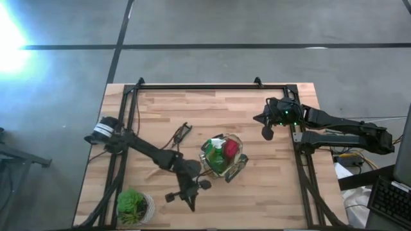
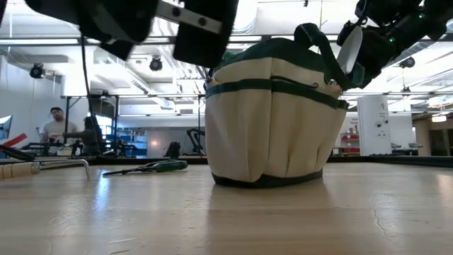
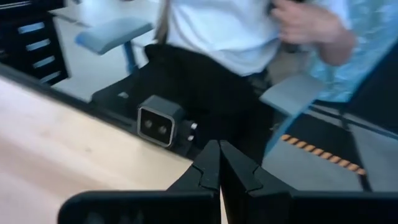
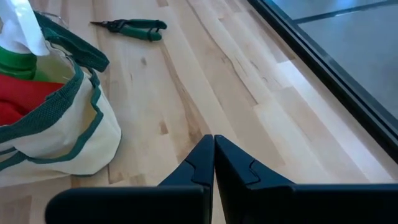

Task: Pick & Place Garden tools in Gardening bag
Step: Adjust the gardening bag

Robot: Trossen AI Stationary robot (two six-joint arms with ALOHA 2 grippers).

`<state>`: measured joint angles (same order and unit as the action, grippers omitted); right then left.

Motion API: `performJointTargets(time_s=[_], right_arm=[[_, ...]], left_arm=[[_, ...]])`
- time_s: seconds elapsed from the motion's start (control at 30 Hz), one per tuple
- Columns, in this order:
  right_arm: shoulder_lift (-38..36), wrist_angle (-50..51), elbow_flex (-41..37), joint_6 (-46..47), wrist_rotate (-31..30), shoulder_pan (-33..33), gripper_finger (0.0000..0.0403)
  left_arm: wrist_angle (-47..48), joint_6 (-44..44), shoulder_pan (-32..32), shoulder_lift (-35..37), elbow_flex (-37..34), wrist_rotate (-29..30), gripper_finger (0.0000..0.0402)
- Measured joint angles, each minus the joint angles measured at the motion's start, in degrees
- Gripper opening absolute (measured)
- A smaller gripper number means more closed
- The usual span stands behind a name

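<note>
The gardening bag (image 1: 223, 157) stands on its base at mid table, beige with green trim. Inside it show a green spray bottle (image 4: 18, 46) and a soft red item (image 4: 25, 99). Green-handled pruners (image 1: 182, 133) lie flat on the table to the far left of the bag. In the low view a wooden-handled tool (image 2: 35, 168) lies at the left. My left gripper (image 1: 191, 205) is shut and empty above the table's near edge, left of the bag, pointing out past that edge (image 3: 219, 165). My right gripper (image 1: 267, 133) hangs shut and empty to the far right of the bag (image 4: 213, 146).
A leafy plant in a pale pot (image 1: 133, 205) stands at the near left corner, close to my left arm. A small camera box (image 3: 158, 121) sits at the near edge, and a person in a white shirt (image 3: 217, 31) sits beyond it. Black rails (image 1: 302, 160) line the table's sides.
</note>
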<state>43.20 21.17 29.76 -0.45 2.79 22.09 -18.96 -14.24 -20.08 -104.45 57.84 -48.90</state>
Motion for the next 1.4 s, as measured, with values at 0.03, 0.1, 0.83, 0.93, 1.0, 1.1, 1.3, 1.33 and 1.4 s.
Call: performJointTargets(time_s=[0.03,0.1,0.83,0.93,1.0,1.1,1.3,1.33,1.4], right_arm=[[0.00,0.00,0.00,-0.02,0.00,0.00,0.0008],[0.00,-0.06,0.00,-0.27,0.00,0.04,0.0008],[0.00,-0.19,-0.09,-1.11,0.07,0.63,0.0008],[0.00,-0.18,-0.27,-1.11,0.07,0.63,0.0008],[0.00,-0.24,-0.42,-1.11,0.07,0.63,0.0008],[0.01,-0.25,-0.79,-1.08,0.09,0.62,0.0008],[0.02,-0.32,-1.16,-1.07,0.11,0.61,0.0008],[0.00,-0.33,-1.16,-1.07,0.11,0.61,0.0008],[0.02,-0.33,-1.16,-1.05,0.11,0.61,0.0008]], left_arm=[[-0.05,-0.63,0.40,-0.93,0.81,-1.87,0.0001],[-0.48,-2.24,1.31,-2.66,2.20,-4.99,0.0001],[-2.01,-3.86,6.36,-15.12,11.24,-8.03,0.0001],[-1.67,-3.05,6.32,-14.74,11.21,-3.45,0.0001],[-1.50,-2.80,6.36,-14.66,11.19,-0.45,0.0001],[-1.46,-2.59,6.36,-14.66,10.84,2.77,0.0001],[-1.22,-1.91,6.32,-13.69,9.24,9.30,0.0000],[-1.13,-1.71,6.32,-13.40,8.95,11.44,0.0000],[-1.05,-1.71,6.36,-12.50,8.14,15.63,0.0000]])
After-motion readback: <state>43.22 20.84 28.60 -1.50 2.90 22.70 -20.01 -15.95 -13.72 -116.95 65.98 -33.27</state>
